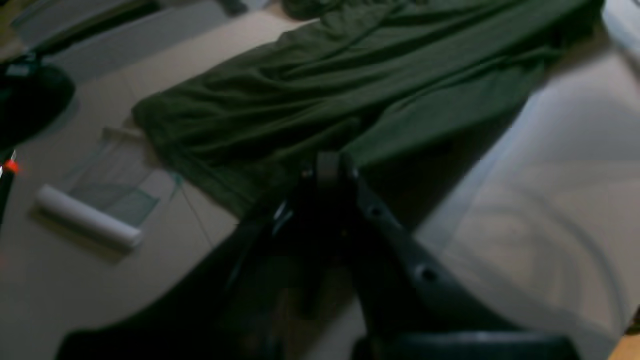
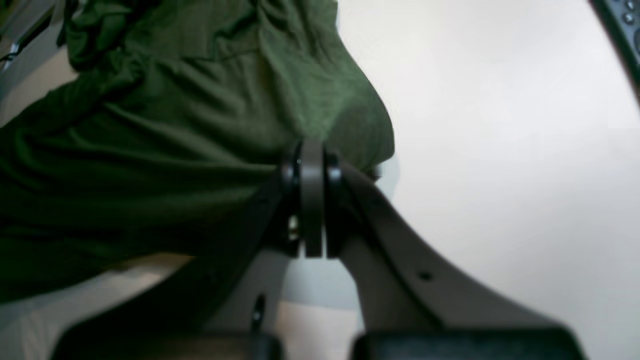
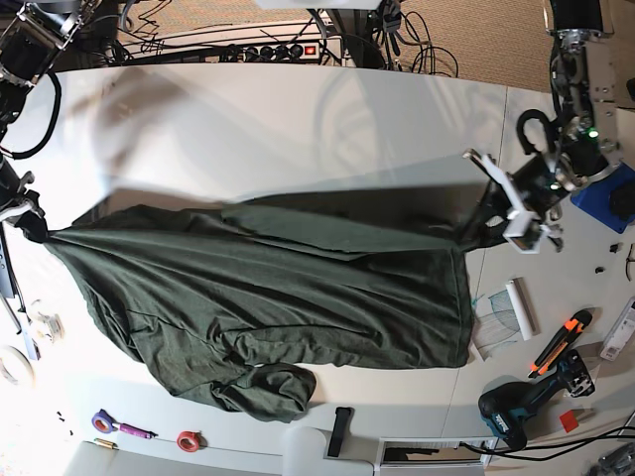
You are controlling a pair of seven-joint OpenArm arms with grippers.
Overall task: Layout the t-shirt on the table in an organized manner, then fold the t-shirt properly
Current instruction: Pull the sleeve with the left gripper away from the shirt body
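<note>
The dark green t-shirt (image 3: 298, 297) lies stretched across the middle of the white surface (image 3: 298, 129), pulled between the two arms. The left end effector (image 1: 327, 167) is clenched on the shirt's edge at the base view's right. The right end effector (image 2: 312, 165) is pinched tight on a fold of the fabric at the far left edge of the surface. The cloth is creased along its length, and one part is bunched into a lump (image 3: 268, 392) near the front edge.

Just beside the shirt's right border lies a white roll (image 3: 521, 305) with clear film (image 3: 493, 315) trailing from it toward the cloth. Farther right are an orange utility knife (image 3: 561, 342) and a teal cordless drill (image 3: 516, 409). Near the front left corner sit a purple tape roll (image 3: 102, 421) and a red one (image 3: 189, 439). A power strip (image 3: 288, 48) runs behind the back edge.

The broad back half of the surface is bare.
</note>
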